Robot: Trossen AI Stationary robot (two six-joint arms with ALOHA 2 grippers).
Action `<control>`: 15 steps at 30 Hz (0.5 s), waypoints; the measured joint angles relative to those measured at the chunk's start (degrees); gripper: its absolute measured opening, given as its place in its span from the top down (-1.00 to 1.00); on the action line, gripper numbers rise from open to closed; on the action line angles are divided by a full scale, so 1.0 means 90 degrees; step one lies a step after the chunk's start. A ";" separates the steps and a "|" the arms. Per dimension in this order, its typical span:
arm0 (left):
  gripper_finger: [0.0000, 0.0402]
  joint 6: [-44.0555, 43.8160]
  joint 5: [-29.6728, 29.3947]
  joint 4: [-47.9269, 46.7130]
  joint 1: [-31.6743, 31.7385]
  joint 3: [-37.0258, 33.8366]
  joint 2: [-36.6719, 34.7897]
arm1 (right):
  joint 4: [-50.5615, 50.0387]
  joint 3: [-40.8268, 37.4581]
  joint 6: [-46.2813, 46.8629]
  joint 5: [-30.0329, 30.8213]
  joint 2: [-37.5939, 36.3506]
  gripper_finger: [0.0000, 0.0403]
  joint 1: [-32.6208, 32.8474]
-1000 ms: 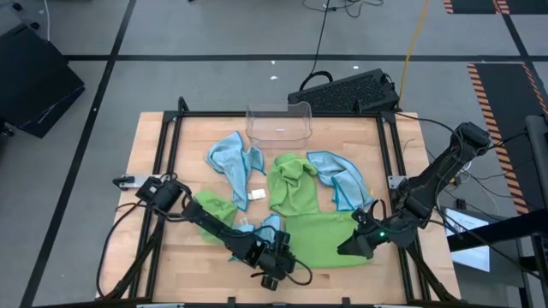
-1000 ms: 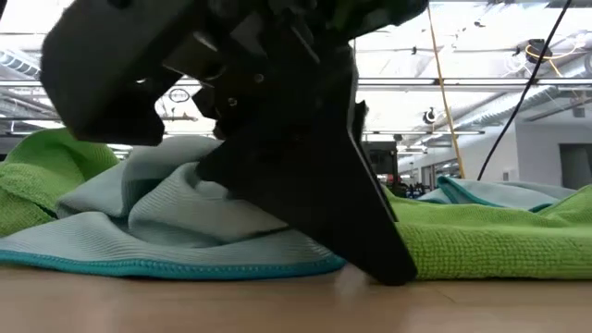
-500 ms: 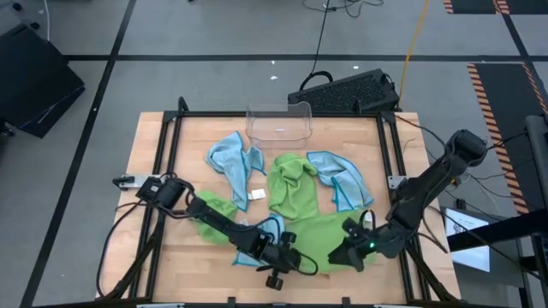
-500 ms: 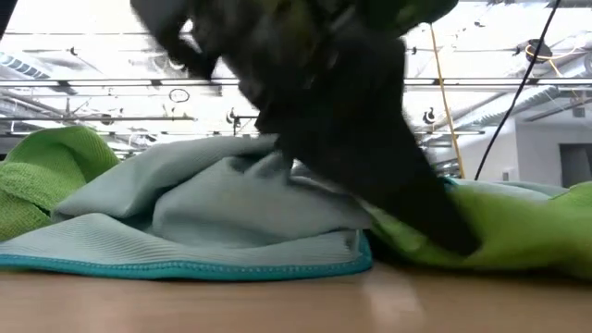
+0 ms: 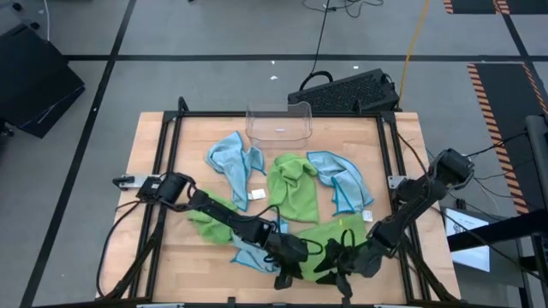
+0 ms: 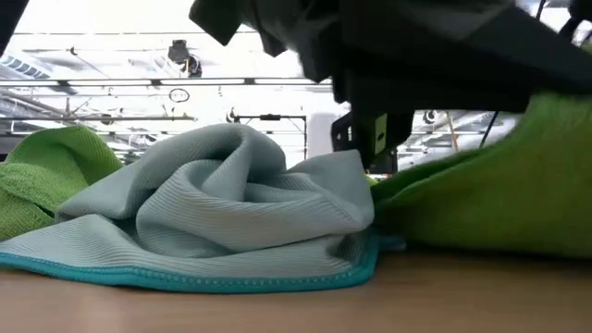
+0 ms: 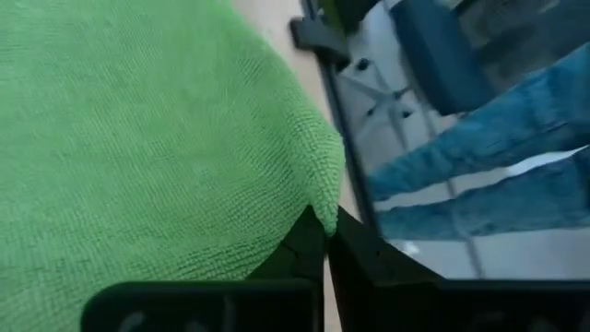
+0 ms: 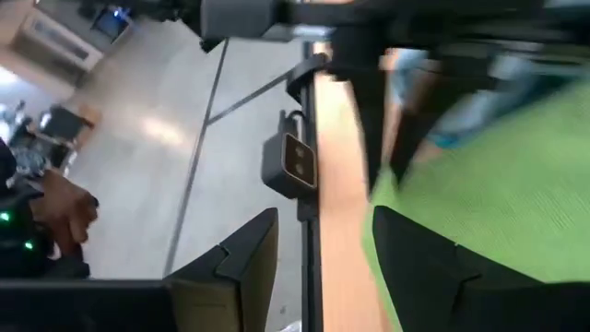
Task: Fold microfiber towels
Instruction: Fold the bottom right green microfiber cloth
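Pinching the corner of the big lime green microfiber towel (image 7: 147, 138), the left gripper (image 5: 295, 267) sits at about 6 o'clock on the wooden table (image 5: 145, 145), fingers fully closed on the cloth edge; the left wrist view shows the corner nipped right between the two dark fingertips. That towel (image 5: 330, 239) lies mostly spread out at roughly 5 o'clock, partly lifted.

Right gripper (image 5: 347, 261) is just beside the left one, also near the 6 o'clock edge, jaws partly apart with one finger over the same green towel (image 8: 498, 194) and the other over the table rim. It does not have hold of the cloth.

Other cloths:
- crumpled light blue microfiber towel (image 6: 213, 213) lies touching the green one, at about 7 o'clock (image 5: 253, 248)
- second lime green towel (image 5: 289, 184) heaped near centre
- small green bundle (image 5: 214, 210) at 8 o'clock under the left arm
- light blue towel (image 5: 235, 158) at 10 o'clock, another light blue one (image 5: 338, 180) at 3 o'clock

Clear plastic bin (image 5: 278, 124) stands at 12 o'clock, apart from all the cloths.
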 joint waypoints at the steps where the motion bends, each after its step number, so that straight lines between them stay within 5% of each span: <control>1: 0.95 -0.0071 0.0090 0.0070 0.0043 0.0000 -0.0001 | -0.0028 0.0075 -0.0096 -0.0058 0.0077 0.13 -0.0001; 15: 0.98 -0.0119 0.0742 0.0153 0.0336 0.0000 -0.0005 | -0.1105 0.0539 -0.0406 0.0537 0.0514 -0.11 -0.0076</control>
